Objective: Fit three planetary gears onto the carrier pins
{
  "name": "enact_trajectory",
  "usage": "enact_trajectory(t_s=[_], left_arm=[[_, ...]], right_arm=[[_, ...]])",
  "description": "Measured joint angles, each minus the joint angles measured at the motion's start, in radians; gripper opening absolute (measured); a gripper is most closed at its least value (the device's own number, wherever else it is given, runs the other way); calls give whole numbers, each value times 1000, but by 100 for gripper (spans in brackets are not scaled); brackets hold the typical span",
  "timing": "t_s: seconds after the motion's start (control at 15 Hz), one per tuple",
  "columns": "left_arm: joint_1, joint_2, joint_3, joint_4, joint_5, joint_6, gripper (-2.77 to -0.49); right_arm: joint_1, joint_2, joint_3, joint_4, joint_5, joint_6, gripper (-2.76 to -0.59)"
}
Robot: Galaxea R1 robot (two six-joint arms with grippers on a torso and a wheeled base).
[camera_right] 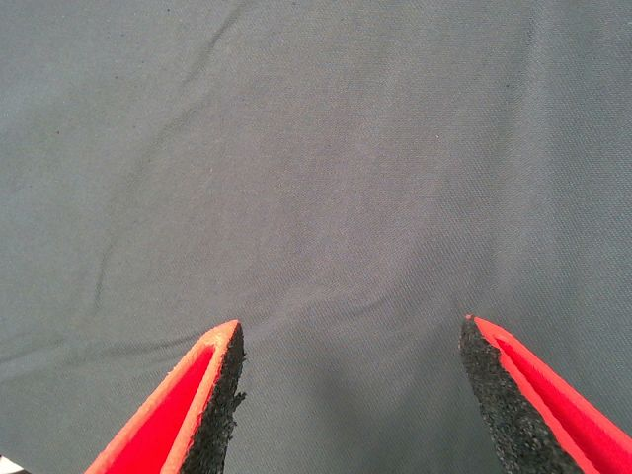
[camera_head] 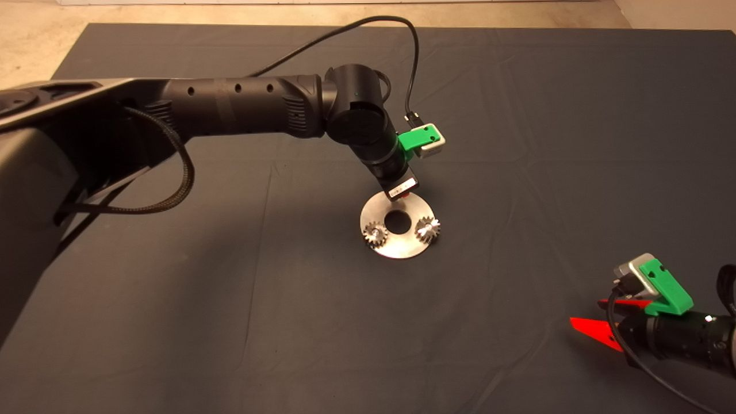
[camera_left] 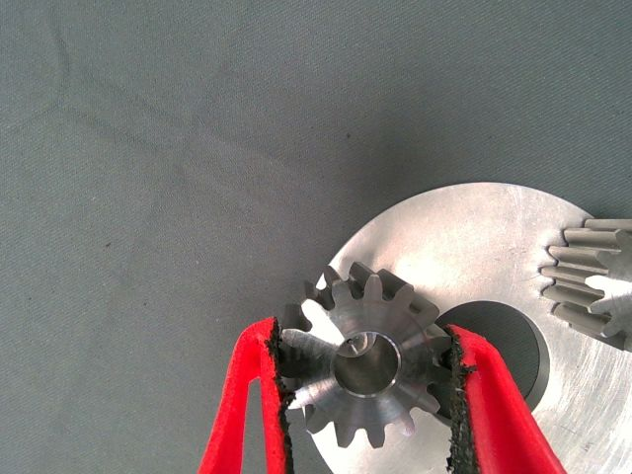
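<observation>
two planetary gears (camera_head: 374, 234) (camera_head: 428, 229) sit on carrier pins; our left gripper (camera_left: 365, 395) clamps the third gear (camera_left: 365, 367) over the disc (camera_head: 397, 244), unseated; our right gripper (camera_right: 351, 395) waits, fingers spread.

Dark mat (camera_head: 517, 115) covers the table; pale floor (camera_head: 34, 46) beyond its edge

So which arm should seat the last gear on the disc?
Left. Its gripper already clamps the third gear over the silver disc, where two gears sit. The right gripper waits open over bare mat, far off.
</observation>
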State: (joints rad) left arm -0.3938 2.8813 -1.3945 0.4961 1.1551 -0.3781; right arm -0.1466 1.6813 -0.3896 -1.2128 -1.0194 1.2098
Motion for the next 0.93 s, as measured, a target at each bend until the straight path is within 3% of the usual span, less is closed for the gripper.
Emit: enact_trajectory(t_s=[0.93], left_arm=[[0,-1,0,0,4,20,-264]], right_arm=[[0,0,0,0,0,0,-173]])
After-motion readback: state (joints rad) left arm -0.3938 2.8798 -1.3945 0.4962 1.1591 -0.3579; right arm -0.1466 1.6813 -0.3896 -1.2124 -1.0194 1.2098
